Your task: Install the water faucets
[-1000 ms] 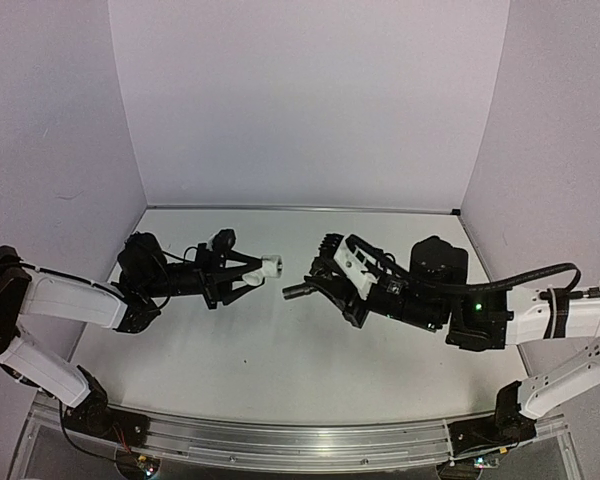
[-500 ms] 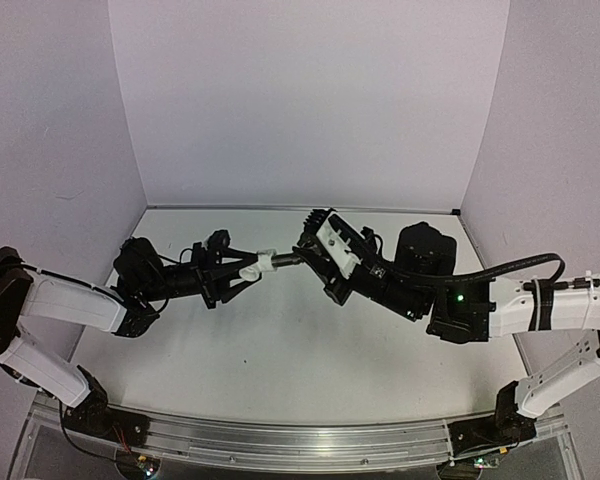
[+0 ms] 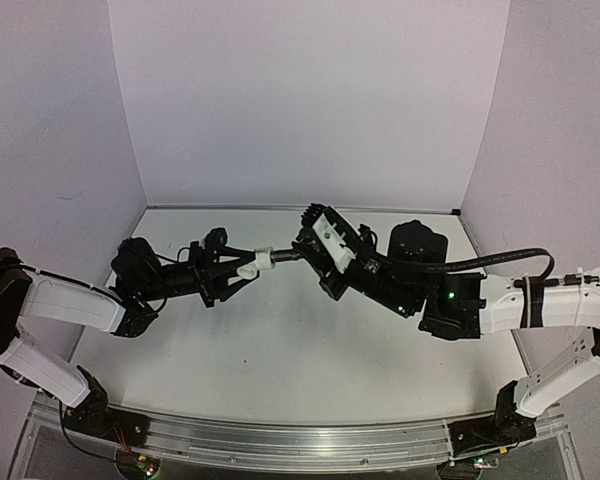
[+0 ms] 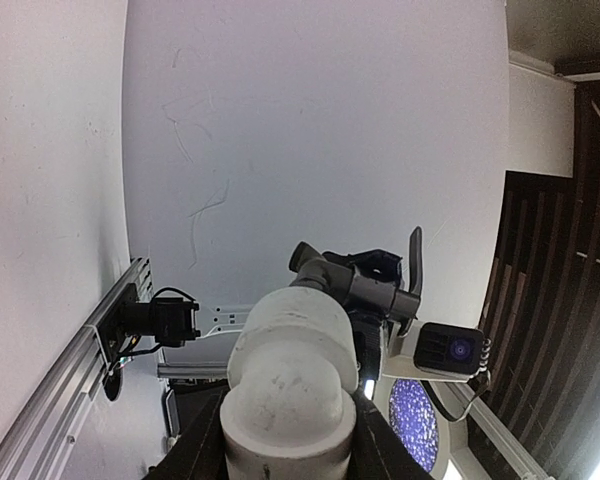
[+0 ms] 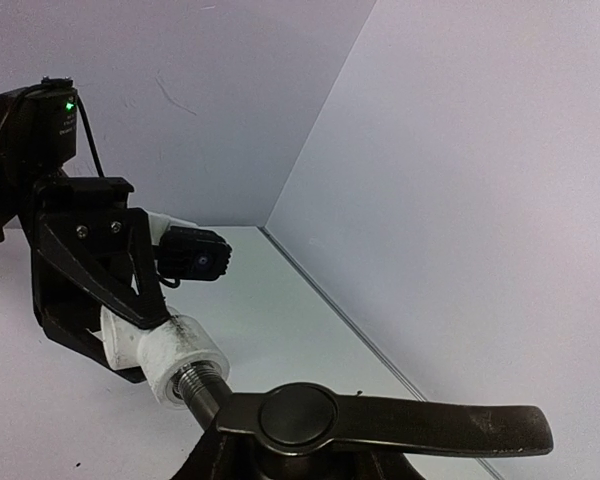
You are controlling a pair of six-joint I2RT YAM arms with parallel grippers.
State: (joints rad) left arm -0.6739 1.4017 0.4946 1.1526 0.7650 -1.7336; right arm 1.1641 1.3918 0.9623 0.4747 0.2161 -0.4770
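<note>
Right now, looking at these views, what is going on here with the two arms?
The left claw grips a white plastic pipe fitting; the right claw grips the dark grey metal faucet. They meet in mid-air above the table, the faucet's threaded stem at the fitting's open end. How far it is screwed in cannot be told.

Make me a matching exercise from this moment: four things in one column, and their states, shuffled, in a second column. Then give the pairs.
Column one
1. left gripper
2. right gripper
3. threaded stem
4. lever handle

Column two
a. shut on the faucet
b. tip meets the mouth of the white fitting
c. shut on the white fitting
d. dark bar stretching to the right in the right wrist view

Pairs: 1-c, 2-a, 3-b, 4-d
</note>
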